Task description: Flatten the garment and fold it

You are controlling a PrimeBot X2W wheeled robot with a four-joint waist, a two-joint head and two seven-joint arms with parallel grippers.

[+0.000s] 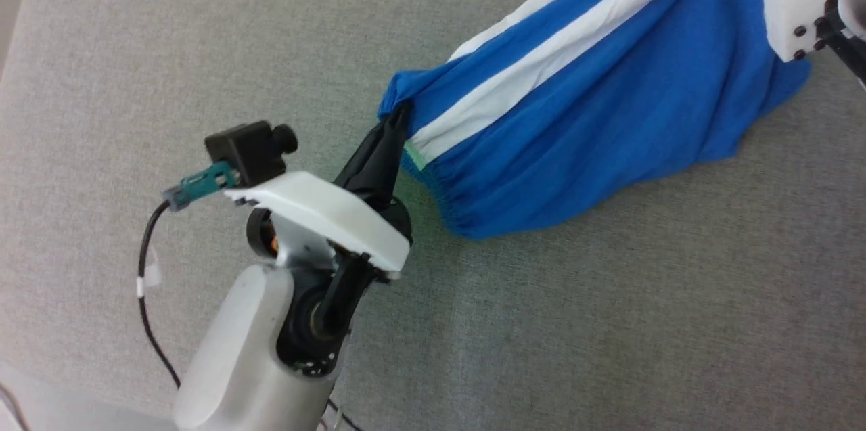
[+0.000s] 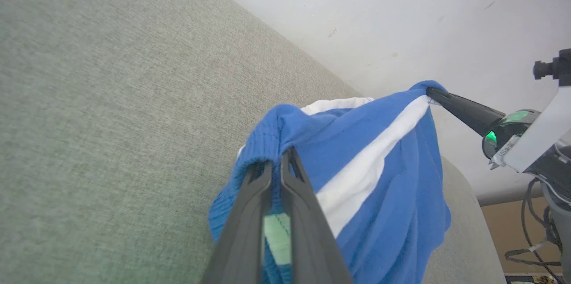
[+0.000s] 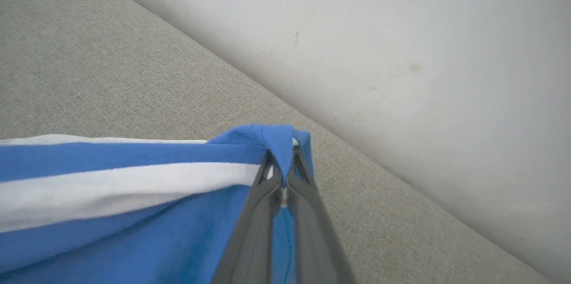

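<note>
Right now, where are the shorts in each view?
Head view: shorts upper right, one end in left gripper.
Left wrist view: shorts lower middle, far corner in right gripper.
Right wrist view: shorts lower left, corner pinched.
Shared landmark: the white stripe.

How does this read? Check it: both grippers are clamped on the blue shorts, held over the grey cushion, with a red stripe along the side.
Wrong on colour: the stripe is white, not red, as the head view shows. The rest stands: the left gripper and the right gripper are clamped on the blue shorts over the grey cushion.
</note>
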